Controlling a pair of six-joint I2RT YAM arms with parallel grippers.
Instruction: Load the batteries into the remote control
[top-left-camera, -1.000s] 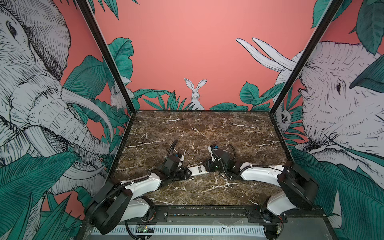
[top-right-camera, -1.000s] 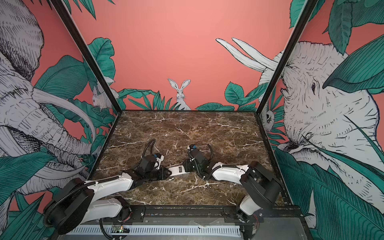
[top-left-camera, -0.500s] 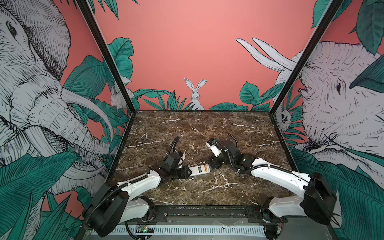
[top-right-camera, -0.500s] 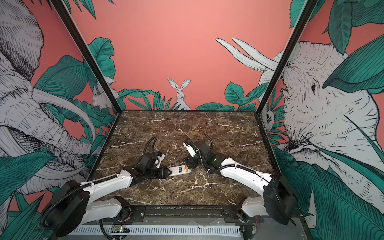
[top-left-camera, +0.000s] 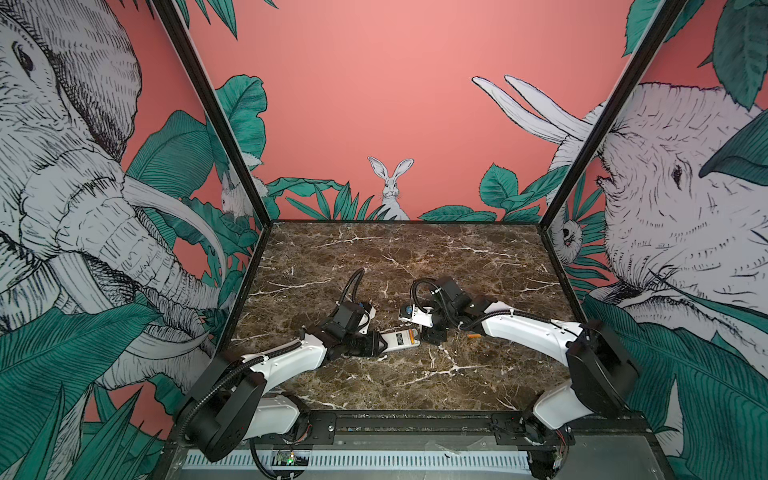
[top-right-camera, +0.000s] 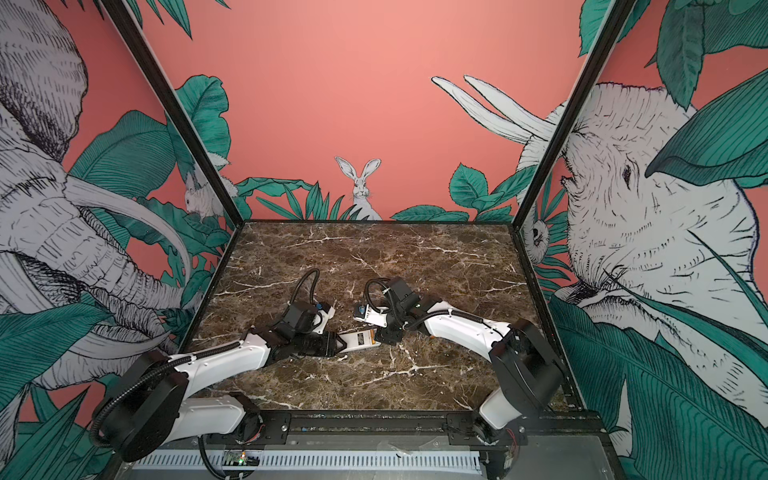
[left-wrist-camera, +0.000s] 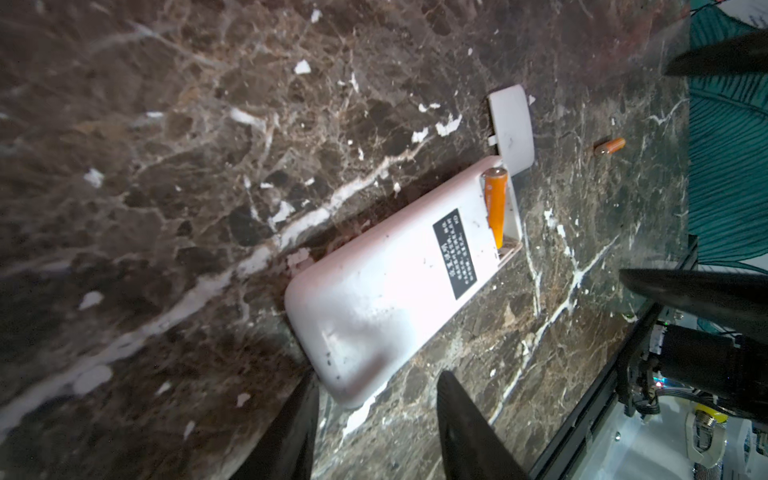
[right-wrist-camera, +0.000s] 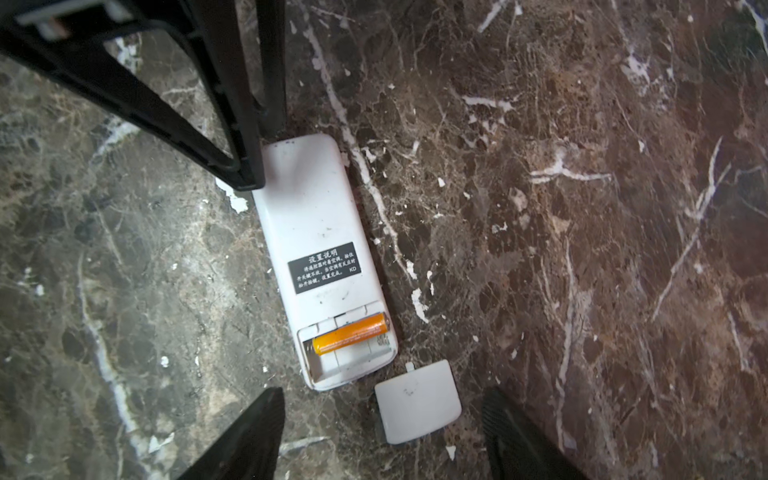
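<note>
Right tool: apart, empty, over cover. Remote control back-up on counter just ahead, first battery looks skewed in open bay. Left tool flanks far end, cannot tell if clamped. Second battery loose, well aside: seat first flat, then fetch.

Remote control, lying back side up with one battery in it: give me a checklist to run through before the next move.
1. Bay open: ok. The cover lies off on the table beside the remote control.
2. First battery seated: not ok. It looks slanted, with one end riding on the bay's rim.
3. Second battery located: ok. It lies loose on the table, apart from the remote control.
4. Right gripper free: ok, open and empty.
5. Left gripper clamping the remote control: cannot tell. It straddles the end away from the bay.
</note>
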